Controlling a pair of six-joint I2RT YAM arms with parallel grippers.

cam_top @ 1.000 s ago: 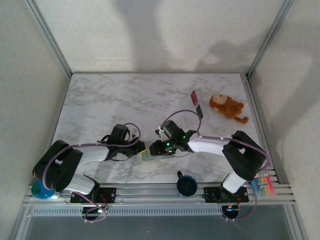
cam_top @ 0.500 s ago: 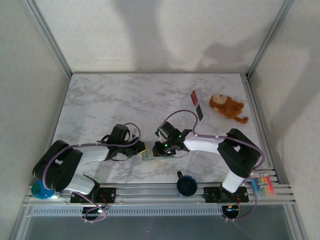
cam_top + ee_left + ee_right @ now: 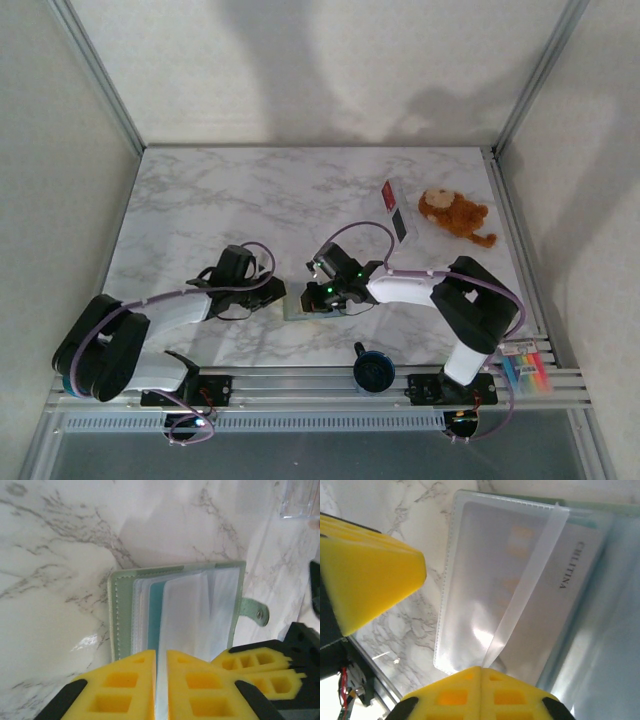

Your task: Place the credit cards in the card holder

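Observation:
The grey-green card holder (image 3: pixel 297 306) lies open on the marble between my two grippers, with its teal lining (image 3: pixel 156 607) and clear sleeves (image 3: pixel 200 610) showing. My left gripper (image 3: pixel 161 652) is slightly open over one clear sleeve page. My right gripper (image 3: pixel 481 669) is shut on the thin edge of another clear sleeve (image 3: pixel 530 580). Under that sleeve sits a pale insert with printed letters (image 3: pixel 570 565). The red and white card (image 3: pixel 389 193) and the dark-banded card (image 3: pixel 401 226) lie far to the right, apart from both grippers.
A brown plush monkey (image 3: pixel 455 214) lies beside the cards at the right edge. A dark blue mug (image 3: pixel 372 370) sits on the near rail, with coloured markers (image 3: pixel 530 374) at the near right. A clear plastic box (image 3: pixel 300 500) stands beyond the holder.
Both grippers have stayed at the holder. The right wrist has slid slightly left, and the left arm's elbow has swung toward the near left.

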